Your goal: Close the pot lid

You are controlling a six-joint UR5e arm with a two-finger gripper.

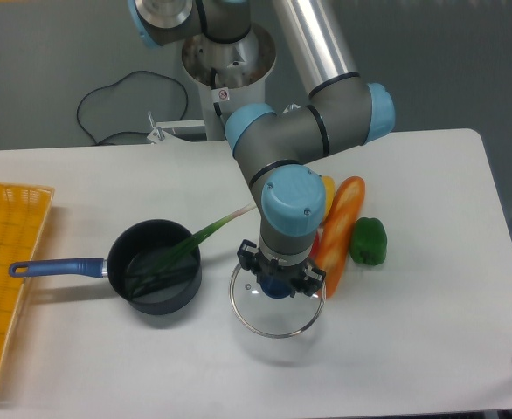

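The pot (155, 278) is a small dark saucepan on the table's left half, its blue handle (57, 267) pointing left, with a green leek stalk (199, 237) lying in it and sticking out to the right. The pot lid (276, 305), clear glass with a silver rim, is to the right of the pot, apart from it. My gripper (279, 283) points straight down over the lid's centre, its fingers around the blue knob, which is mostly hidden under the wrist. The lid is lifted off the table.
A baguette (341, 230), a green pepper (369, 241) and a yellow vegetable (326, 188) lie just right of the gripper. A yellow tray (7, 262) sits at the left table edge. A black cable (107, 105) lies behind the table.
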